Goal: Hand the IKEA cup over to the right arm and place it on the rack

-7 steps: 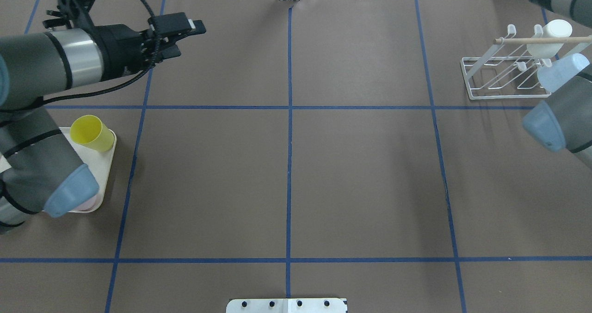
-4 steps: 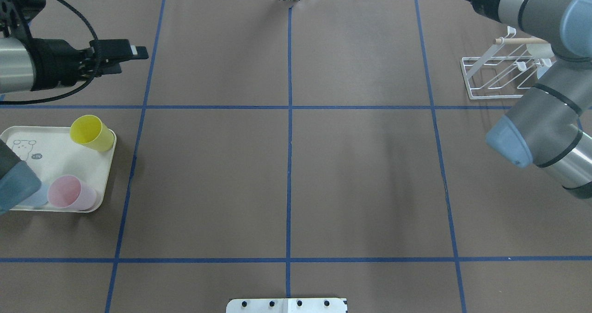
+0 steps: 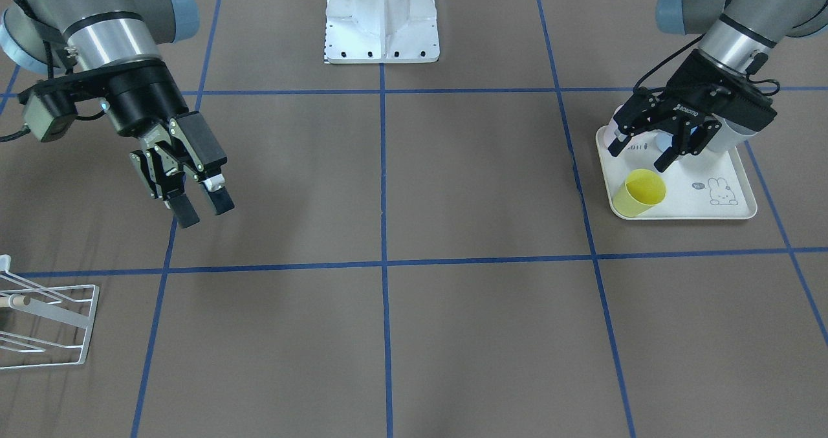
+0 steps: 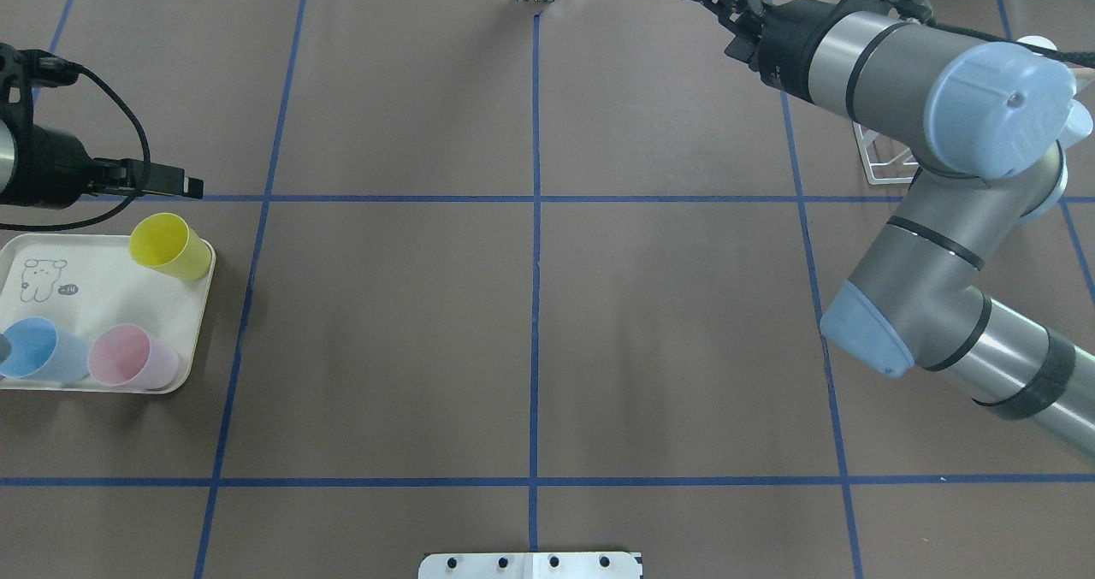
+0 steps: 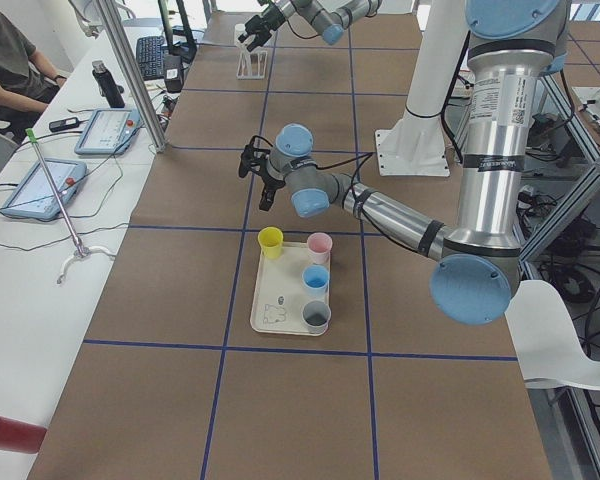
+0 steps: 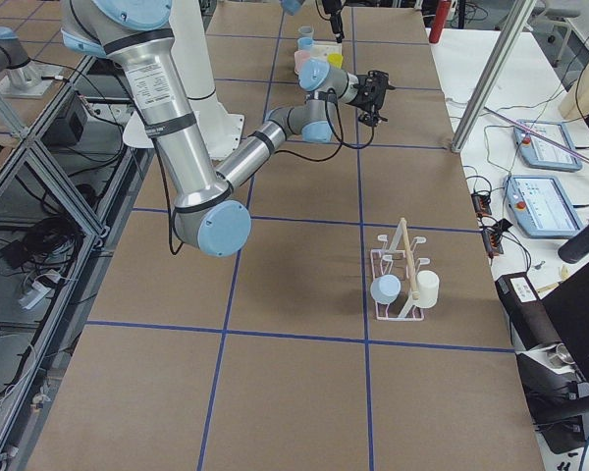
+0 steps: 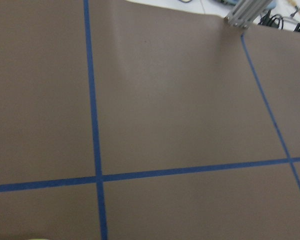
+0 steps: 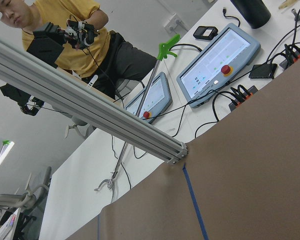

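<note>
Jaws apart, empty, on left arm and right arm; left near tray.

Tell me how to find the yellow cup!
Look at the brown table with blue tape lines and find the cream rabbit-print tray on the robot's left side. The yellow cup stands in the tray corner farthest from the robot, toward the table's middle. Unlike the pink cup and blue cup nearby, it is bright yellow.

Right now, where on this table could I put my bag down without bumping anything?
The wide middle of the table, between the tray and the rack, is bare. Crowded: the tray, carrying four cups with the left claw close by, and the rack, holding two cups.
</note>
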You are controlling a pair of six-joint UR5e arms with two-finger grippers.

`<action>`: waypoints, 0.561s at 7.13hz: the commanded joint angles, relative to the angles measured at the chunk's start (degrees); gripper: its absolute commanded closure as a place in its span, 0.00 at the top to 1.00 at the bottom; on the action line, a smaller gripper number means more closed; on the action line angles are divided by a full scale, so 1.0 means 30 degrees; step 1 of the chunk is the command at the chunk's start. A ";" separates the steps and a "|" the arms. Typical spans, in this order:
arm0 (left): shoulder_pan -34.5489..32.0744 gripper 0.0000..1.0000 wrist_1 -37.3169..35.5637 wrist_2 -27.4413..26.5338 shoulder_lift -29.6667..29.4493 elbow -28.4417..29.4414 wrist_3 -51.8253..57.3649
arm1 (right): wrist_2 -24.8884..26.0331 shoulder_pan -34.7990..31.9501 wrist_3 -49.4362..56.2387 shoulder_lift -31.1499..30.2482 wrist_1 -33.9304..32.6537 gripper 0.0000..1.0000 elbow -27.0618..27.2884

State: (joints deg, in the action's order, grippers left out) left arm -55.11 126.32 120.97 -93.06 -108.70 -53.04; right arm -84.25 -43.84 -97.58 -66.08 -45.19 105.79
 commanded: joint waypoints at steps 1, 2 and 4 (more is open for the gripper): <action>-0.0434 1.00 -0.2490 0.0252 -0.0062 0.0517 0.3048 | 0.0457 0.0668 -0.0434 0.0054 0.0179 0.99 0.0011; -0.1105 1.00 -0.2613 0.0542 -0.0062 0.1448 0.4773 | 0.0516 0.0785 -0.0434 0.0054 0.0441 0.99 0.0011; -0.2165 1.00 -0.2208 0.1394 -0.0468 0.3906 0.6838 | 0.0516 0.0903 -0.0434 0.0054 0.0473 0.99 -0.0018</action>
State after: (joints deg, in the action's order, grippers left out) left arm -60.16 119.03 124.19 -93.55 -101.38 -35.70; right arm -82.75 -41.43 -98.86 -65.92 -43.91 105.81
